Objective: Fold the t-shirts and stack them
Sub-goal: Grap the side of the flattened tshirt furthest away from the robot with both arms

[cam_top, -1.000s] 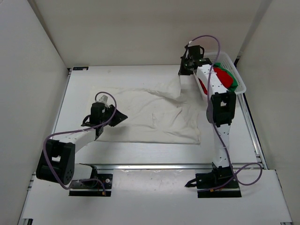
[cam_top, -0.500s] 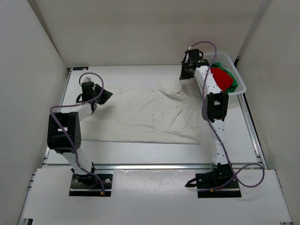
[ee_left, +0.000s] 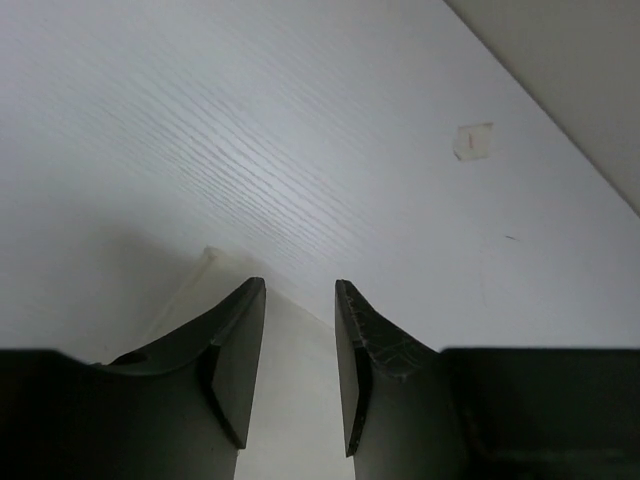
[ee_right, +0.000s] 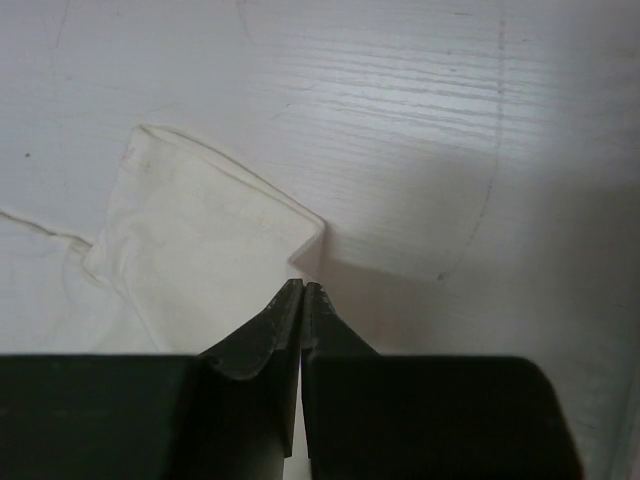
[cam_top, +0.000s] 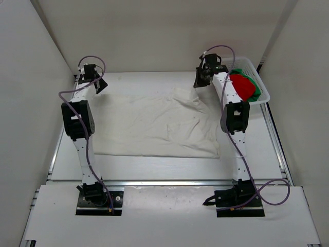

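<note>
Top external: white table, walls, t-shirt

- white shirt: soft matt cloth, creased.
- table: matt white, fine wood grain.
- basket: white plastic lattice.
- left fingers: matt black, scuffed.

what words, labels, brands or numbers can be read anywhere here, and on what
None can be read.
The small pale square sticker on the white wood-grain table bears only a faint red stroke, no legible character.
The white cloth t-shirt and the white plastic lattice basket show no print.
</note>
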